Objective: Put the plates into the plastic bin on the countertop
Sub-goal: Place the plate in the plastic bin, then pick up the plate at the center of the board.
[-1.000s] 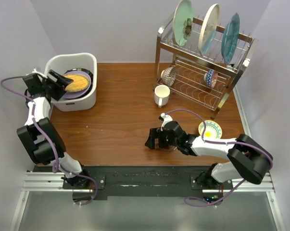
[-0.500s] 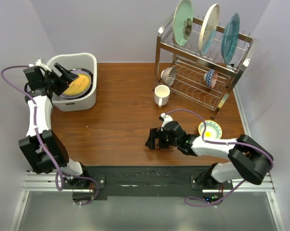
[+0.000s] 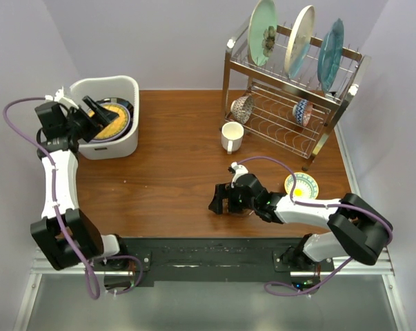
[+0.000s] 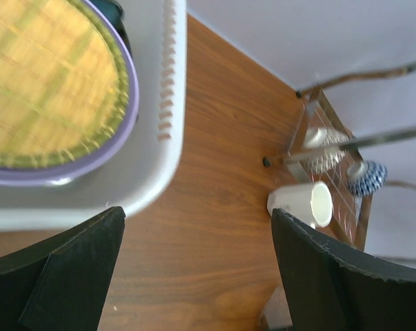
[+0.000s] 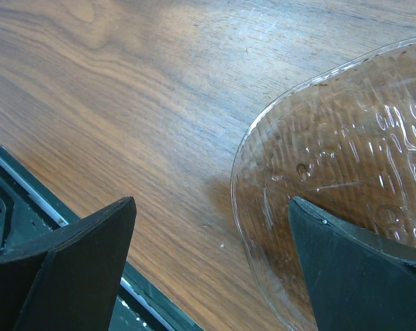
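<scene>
The white plastic bin stands at the back left of the countertop. An orange plate lies flat in it on a lavender plate. My left gripper hangs open over the bin's near-left side, holding nothing. In the left wrist view the left gripper frames bare wood past the bin wall. Three plates stand in the wire rack: pale green, cream and blue. My right gripper is open low over the counter, and a clear glass plate lies by its right finger.
A white mug stands in front of the steel rack, which holds two patterned bowls on its lower shelf. A small yellow-patterned dish sits front right. The black base rail runs along the counter's near edge.
The left wrist has lifted and turned over the bin, its jaws spreading slightly, and its elbow shifted toward the front. The orange plate stays in the bin. The right arm has not moved.
</scene>
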Available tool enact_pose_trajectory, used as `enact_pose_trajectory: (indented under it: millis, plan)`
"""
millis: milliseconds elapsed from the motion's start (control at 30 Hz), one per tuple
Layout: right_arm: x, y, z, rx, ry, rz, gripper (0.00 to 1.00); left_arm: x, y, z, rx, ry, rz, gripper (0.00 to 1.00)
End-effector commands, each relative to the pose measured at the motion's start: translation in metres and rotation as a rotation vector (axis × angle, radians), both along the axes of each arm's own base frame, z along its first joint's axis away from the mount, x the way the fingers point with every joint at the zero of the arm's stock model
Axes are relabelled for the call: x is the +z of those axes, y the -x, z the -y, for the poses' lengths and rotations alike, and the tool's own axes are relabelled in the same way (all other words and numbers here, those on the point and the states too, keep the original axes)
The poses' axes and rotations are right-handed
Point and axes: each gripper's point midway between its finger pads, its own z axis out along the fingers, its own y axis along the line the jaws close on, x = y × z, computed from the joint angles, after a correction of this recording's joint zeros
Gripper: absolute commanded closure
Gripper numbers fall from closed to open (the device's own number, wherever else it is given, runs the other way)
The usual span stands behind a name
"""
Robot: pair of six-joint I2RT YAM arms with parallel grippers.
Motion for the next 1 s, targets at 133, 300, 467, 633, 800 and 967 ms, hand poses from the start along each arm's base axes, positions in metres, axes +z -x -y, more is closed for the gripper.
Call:
enact_pose_trajectory:
  millis: [133, 300, 467, 633, 800, 967]
  plan:
    - [0.007, 0.003, -0.005, 0.012, -0.023, -0.006, 0.04, -0.006, 0.04, 0.076, -0.204, -0.024, 0.06, 0.07]
    - [0.013, 0.003, -0.005, 0.009, -0.034, -0.001, 0.04, -0.022, 0.06, 0.115, -0.287, -0.011, 0.041, 0.07]
    - [0.031, 0.001, -0.002, 0.007, -0.045, 0.036, 0.04, -0.052, 0.08, 0.159, -0.404, 0.005, -0.012, 0.07]
    - [0.054, -0.001, 0.006, -0.014, -0.054, 0.083, 0.03, -0.078, 0.103, 0.212, -0.551, 0.023, -0.023, 0.07]
    - [0.067, -0.006, 0.025, -0.076, -0.004, 0.132, 0.03, -0.113, 0.117, 0.248, -0.612, 0.002, -0.084, 0.07]
    - [0.064, -0.015, 0.061, -0.206, 0.116, 0.168, 0.02, -0.138, 0.138, 0.292, -0.721, 0.018, -0.128, 0.07]
